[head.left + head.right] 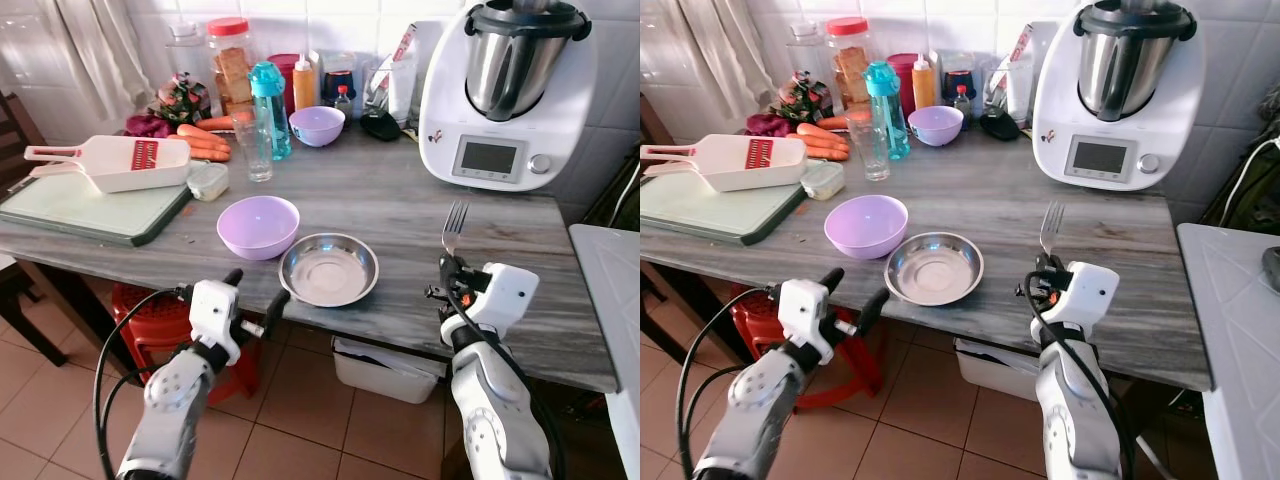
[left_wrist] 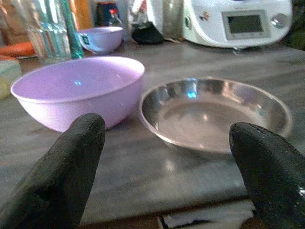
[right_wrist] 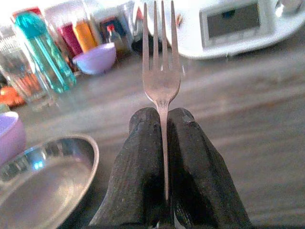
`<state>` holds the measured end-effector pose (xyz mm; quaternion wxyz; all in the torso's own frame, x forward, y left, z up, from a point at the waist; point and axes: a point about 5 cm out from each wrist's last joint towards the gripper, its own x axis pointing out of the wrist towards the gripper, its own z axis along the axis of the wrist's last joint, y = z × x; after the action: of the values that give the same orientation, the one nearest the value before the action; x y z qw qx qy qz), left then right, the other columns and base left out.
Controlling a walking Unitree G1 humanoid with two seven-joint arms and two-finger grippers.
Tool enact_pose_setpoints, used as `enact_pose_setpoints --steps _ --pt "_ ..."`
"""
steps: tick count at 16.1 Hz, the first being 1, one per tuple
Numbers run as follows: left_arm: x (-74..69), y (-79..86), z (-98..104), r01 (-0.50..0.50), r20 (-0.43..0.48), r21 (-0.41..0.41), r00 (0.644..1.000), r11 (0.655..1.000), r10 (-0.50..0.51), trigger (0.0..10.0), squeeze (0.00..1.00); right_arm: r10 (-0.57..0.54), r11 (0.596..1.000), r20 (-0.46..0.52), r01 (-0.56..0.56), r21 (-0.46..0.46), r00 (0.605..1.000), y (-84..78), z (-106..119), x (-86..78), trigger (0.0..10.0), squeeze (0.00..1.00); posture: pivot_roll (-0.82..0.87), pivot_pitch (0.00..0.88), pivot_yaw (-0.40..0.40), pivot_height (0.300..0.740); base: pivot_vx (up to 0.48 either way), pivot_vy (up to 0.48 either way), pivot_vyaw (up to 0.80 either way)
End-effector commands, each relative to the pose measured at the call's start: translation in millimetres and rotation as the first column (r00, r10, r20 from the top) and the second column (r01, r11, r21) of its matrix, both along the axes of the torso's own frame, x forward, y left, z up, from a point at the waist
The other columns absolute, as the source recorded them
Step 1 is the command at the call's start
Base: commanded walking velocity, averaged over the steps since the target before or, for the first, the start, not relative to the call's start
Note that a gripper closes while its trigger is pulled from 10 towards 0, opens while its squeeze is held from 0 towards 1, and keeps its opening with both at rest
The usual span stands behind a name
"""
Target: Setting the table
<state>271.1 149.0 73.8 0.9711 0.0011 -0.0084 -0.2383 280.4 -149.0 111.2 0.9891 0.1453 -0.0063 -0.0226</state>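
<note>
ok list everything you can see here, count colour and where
steel plate: 1, silver, front of the table
purple bowls: 2, one left of the plate, touching or nearly so, one at the back
fork: 1, silver, upright in the right gripper
slicer: 1, white with a red insert, on the green board
carrots: a few, orange, back left
glass: 1, clear, beside the teal bottle
kitchen machine: 1, white with a steel jug, back right
table: 1, grey wood grain
red stool: 1, under the table
left gripper: black fingers open, before the table edge
right gripper: shut on the fork's handle
</note>
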Motion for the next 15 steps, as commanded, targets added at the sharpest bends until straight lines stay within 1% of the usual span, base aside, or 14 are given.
enact_pose_setpoints --steps 1,2,4,6,7,8,9,13,15 --pt "-3.8 0.8 0.5 0.048 -0.015 0.003 0.999 0.999 -0.048 10.0 0.00 0.002 0.999 -0.028 -0.001 0.036 1.000 5.1 -1.8 6.1 10.0 0.00 0.10 0.000 0.055 0.740 0.000 0.000 0.00" --pt "-7.0 0.3 0.2 0.079 -0.019 0.005 0.997 0.997 -0.079 10.0 0.00 -0.002 0.997 -0.045 0.005 0.075 0.999 6.3 -3.3 10.4 10.0 0.00 0.10 0.000 0.053 0.740 0.000 0.000 0.00" --pt "-9.8 0.9 -1.0 0.082 -0.030 0.008 0.996 0.997 -0.082 10.0 0.00 -0.018 0.993 -0.084 0.027 0.111 0.996 6.9 -6.9 16.9 10.0 0.00 0.10 0.000 0.050 0.740 0.000 0.000 0.00" --pt "-12.1 -0.6 -1.9 0.089 -0.039 0.003 0.995 0.996 -0.089 10.0 0.00 -0.016 0.992 -0.122 0.031 0.120 0.992 7.5 -11.1 23.2 10.0 0.00 0.11 0.000 0.045 0.740 0.000 0.000 0.00" --pt "-13.8 -2.9 -1.8 0.107 -0.044 -0.009 0.993 0.994 -0.107 10.0 0.00 -0.021 0.991 -0.144 0.039 0.127 0.989 6.3 -14.0 25.9 10.0 0.00 0.11 0.000 0.042 0.740 0.000 0.000 0.00" --pt "-17.2 -7.4 -1.6 0.145 -0.051 -0.030 0.988 0.989 -0.146 10.0 0.00 -0.026 0.989 -0.181 0.052 0.140 0.983 5.2 -18.4 30.8 10.0 0.00 0.11 0.000 0.039 0.740 0.000 0.000 0.00" --pt "-22.2 -14.2 -2.6 0.207 -0.076 -0.069 0.974 0.976 -0.212 10.0 0.00 -0.022 0.991 -0.208 0.049 0.123 0.978 5.5 -20.4 38.5 10.0 0.00 0.11 0.000 0.037 0.740 0.000 0.000 0.00" --pt "-22.9 -17.3 -2.8 0.235 -0.082 -0.067 0.967 0.970 -0.240 10.0 0.00 -0.010 0.991 -0.228 0.040 0.124 0.974 7.5 -22.6 47.3 10.0 0.00 0.10 0.000 0.033 0.740 0.000 0.000 0.00" --pt "-24.6 -20.0 -2.7 0.275 -0.095 -0.082 0.955 0.958 -0.282 10.0 0.00 0.001 0.991 -0.257 0.033 0.129 0.966 9.7 -27.3 51.7 10.0 0.00 0.10 0.000 0.031 0.740 0.000 0.000 0.00"
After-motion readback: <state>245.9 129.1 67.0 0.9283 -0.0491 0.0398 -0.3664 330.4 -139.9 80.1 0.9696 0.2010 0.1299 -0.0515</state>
